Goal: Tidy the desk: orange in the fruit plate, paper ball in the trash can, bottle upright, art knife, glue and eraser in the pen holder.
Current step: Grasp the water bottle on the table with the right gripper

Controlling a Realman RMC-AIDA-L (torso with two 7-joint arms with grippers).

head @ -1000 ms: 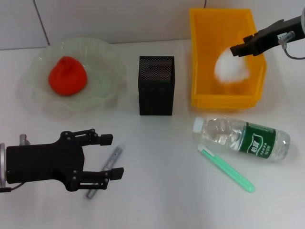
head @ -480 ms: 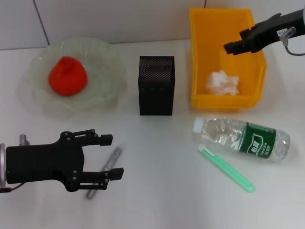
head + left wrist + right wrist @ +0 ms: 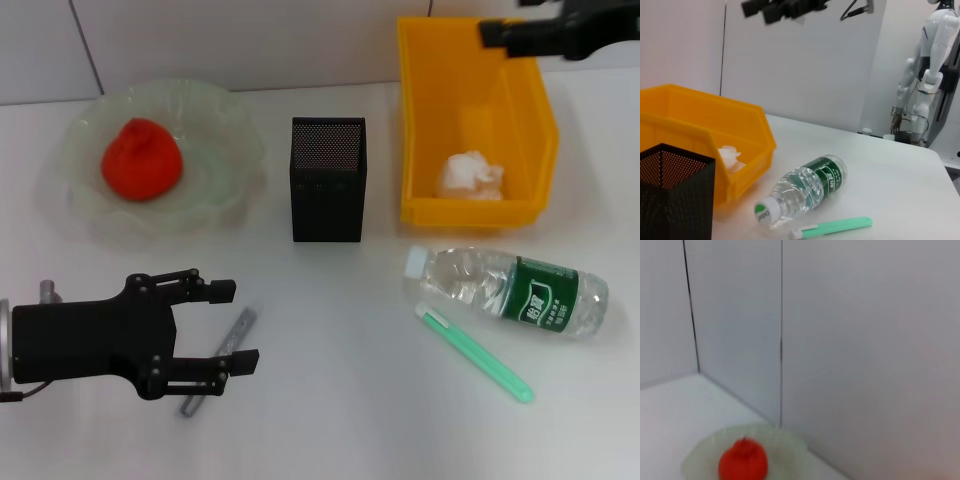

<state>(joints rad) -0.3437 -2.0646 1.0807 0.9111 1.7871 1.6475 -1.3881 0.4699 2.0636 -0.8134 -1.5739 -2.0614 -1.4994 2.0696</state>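
White desk [image 3: 340, 400] and pale wall panels frame everything. At about one o'clock from the desk's middle, the paper ball [image 3: 470, 176] lies inside the yellow bin [image 3: 422, 120], against its near wall. The right gripper [image 3: 500, 33] hangs above the bin's far rim at roughly one o'clock; its jaws are released. Near the centre stands the black mesh pen holder [image 3: 329, 180], upright. At ten o'clock the orange [image 3: 141, 160] sits in the green glass plate [image 3: 225, 120]. At four o'clock the water bottle [image 3: 510, 290] lies on its side, cap toward the middle, with a green knife [image 3: 475, 353] just beside it. At eight o'clock the left gripper [image 3: 228, 326] hovers with jaws released, a grey stick [image 3: 235, 335] lying on the desk below its fingertips.
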